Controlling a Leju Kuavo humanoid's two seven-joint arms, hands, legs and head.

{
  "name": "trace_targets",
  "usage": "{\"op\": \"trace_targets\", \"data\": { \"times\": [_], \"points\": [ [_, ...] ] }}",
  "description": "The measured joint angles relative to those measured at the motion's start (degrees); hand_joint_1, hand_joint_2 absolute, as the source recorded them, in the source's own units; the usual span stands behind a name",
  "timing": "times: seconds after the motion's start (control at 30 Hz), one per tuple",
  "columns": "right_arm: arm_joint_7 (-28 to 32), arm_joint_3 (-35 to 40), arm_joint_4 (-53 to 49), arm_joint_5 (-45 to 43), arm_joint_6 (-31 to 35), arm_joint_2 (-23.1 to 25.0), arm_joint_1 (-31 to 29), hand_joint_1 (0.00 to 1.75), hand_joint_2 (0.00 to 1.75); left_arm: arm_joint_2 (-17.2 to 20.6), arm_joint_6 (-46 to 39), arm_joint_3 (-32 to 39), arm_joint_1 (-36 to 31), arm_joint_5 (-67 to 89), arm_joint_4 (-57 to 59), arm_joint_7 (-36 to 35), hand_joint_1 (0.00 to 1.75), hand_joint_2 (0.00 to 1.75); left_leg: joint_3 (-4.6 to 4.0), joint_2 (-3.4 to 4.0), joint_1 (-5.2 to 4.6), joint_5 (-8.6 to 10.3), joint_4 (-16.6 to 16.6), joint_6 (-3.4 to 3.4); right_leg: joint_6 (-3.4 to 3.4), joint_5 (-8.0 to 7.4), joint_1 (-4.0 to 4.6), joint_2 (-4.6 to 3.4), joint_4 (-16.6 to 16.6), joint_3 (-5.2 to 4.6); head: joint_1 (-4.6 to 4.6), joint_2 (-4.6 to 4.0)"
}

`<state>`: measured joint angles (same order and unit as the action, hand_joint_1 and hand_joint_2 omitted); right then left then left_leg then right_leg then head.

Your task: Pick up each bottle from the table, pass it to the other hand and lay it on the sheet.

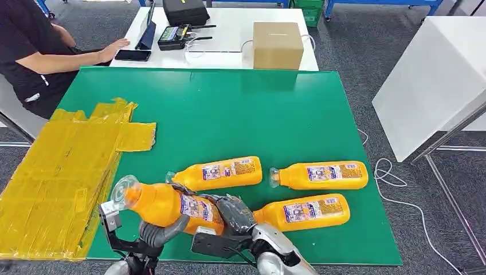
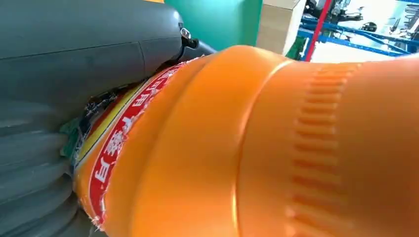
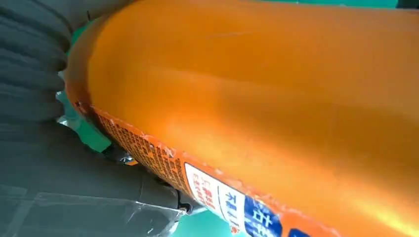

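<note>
An orange bottle (image 1: pixel 166 205) with a clear cap is held over the near edge of the green table (image 1: pixel 240 109), cap pointing left toward the yellow sheet (image 1: pixel 63 172). My left hand (image 1: pixel 163 231) grips it from beneath near the middle, and my right hand (image 1: pixel 234 211) wraps its base end. Close up, the bottle (image 2: pixel 257 148) lies against my left hand (image 2: pixel 74 64), and the same bottle (image 3: pixel 257 98) sits against my right hand (image 3: pixel 59 187). Three more orange bottles lie on the table: one (image 1: pixel 220 172) just beyond the held one, one (image 1: pixel 321 175) to its right, one (image 1: pixel 304 212) near the front.
A person (image 1: pixel 34 51) sits at the far left with a hand by a phone (image 1: pixel 133 55) on the white table behind. A cardboard box (image 1: pixel 278 44) and a black device (image 1: pixel 184 11) stand there too. A white table (image 1: pixel 435 74) is to the right.
</note>
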<state>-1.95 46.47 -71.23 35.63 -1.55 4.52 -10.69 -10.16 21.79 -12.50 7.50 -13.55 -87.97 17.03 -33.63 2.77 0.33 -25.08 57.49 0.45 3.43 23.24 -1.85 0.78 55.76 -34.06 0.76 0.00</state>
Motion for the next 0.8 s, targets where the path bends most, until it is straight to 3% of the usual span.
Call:
{"op": "trace_targets", "data": {
  "times": [0.2, 0.23, 0.37, 0.4, 0.43, 0.47, 0.5, 0.6, 0.63, 0.67, 0.8],
  "points": [
    [-0.1, 0.0, 0.0, 0.0, 0.0, 0.0, 0.0, 1.75, 1.75, 0.0, 0.0, 0.0, 0.0, -0.1, 0.1, 0.0, 1.75, 1.75, 0.00, 0.00, 0.00, 0.00, 0.0, 0.00, 0.00, 0.00, 0.00, 0.00, 0.0, -0.01, 0.00, 0.00],
    [-0.1, 0.0, 0.0, 0.1, 0.1, 0.0, 0.0, 1.40, 1.75, 0.0, 0.0, 0.1, 0.0, -0.5, 0.1, 0.0, 1.75, 1.75, 0.00, 0.00, 0.00, 0.00, 0.0, 0.00, 0.00, 0.00, 0.00, 0.00, 0.0, -0.01, 0.00, 0.00],
    [-0.2, 0.0, 0.0, 0.2, 0.1, 0.0, 0.0, 1.40, 1.75, -0.1, 0.0, 0.1, 0.0, -0.7, 0.1, 0.0, 1.75, 1.75, 0.00, 0.00, 0.00, 0.00, 0.0, 0.00, 0.00, 0.00, 0.00, 0.00, 0.0, -0.01, 0.00, 0.00],
    [-0.2, 0.0, 0.0, 0.2, 0.1, 0.0, 0.0, 1.06, 1.75, -0.1, 0.0, 0.1, 0.0, -0.7, 0.1, 0.0, 1.75, 1.75, 0.00, 0.00, 0.00, 0.00, 0.0, 0.00, 0.00, 0.00, 0.00, 0.00, 0.0, -0.01, 0.00, 0.00],
    [-0.2, 0.0, 0.0, 0.2, 0.2, 0.0, 0.0, 0.00, 1.75, -0.1, 0.0, 0.2, 0.0, -0.7, 0.1, 0.0, 1.75, 1.75, 0.00, 0.00, 0.00, 0.00, 0.0, 0.00, 0.00, 0.00, 0.00, 0.00, 0.0, -0.01, 0.00, 0.00],
    [-0.2, 0.0, 0.0, 0.2, 0.2, 0.0, 0.0, 0.00, 1.75, -0.1, 0.0, 0.2, 0.0, -0.8, 0.1, 0.0, 1.75, 1.75, 0.00, 0.00, 0.00, 0.00, 0.0, 0.00, 0.00, 0.00, 0.00, 0.00, 0.0, -0.01, 0.00, 0.00],
    [-0.2, 0.0, 0.0, 0.3, 0.3, 0.0, 0.0, 0.00, 0.00, -0.2, 0.0, 0.2, 0.0, -1.0, 0.1, 0.0, 1.75, 1.75, 0.00, 0.00, 0.00, 0.00, 0.0, 0.00, 0.00, 0.00, 0.00, 0.00, 0.0, -0.01, 0.00, 0.00],
    [1.4, -0.2, -0.9, 1.7, 5.6, 0.0, 1.4, 0.00, 0.00, -0.5, -0.7, 0.4, 0.1, -2.3, 0.0, 0.4, 1.75, 1.75, 0.00, -0.02, 0.00, 0.00, 0.0, 0.00, 0.00, 0.00, 0.00, 0.01, 0.0, 0.00, 0.00, 0.00],
    [4.1, -1.2, -5.5, 3.9, 12.1, -0.7, 5.3, 0.00, 0.00, -1.0, -3.5, 0.6, 0.2, -1.6, -2.0, 1.4, 1.75, 1.75, -0.09, -0.03, 0.00, 0.00, 0.0, 0.00, 0.00, 0.00, 0.00, 0.01, 0.0, -0.05, 0.00, 0.00],
    [4.6, -3.2, -12.4, 6.5, 16.0, -1.6, 8.7, 0.00, 0.00, -1.1, -13.1, 2.0, 0.0, 8.9, -6.0, 3.1, 1.75, 1.75, -0.12, -0.02, 0.00, -0.01, 0.0, 0.00, 0.00, 0.00, 0.00, 0.01, 0.0, -0.10, 0.00, 0.00],
    [2.9, -5.8, -19.9, 8.7, 16.2, -3.2, 11.3, 0.00, 0.00, -0.3, -25.6, 5.7, -2.4, 21.7, -10.0, 4.5, 1.75, 1.75, -0.12, -0.04, 0.00, 0.02, 0.0, 0.02, 0.00, 0.00, 0.01, 0.02, 0.0, -0.09, 0.00, 0.00]
  ]
}}
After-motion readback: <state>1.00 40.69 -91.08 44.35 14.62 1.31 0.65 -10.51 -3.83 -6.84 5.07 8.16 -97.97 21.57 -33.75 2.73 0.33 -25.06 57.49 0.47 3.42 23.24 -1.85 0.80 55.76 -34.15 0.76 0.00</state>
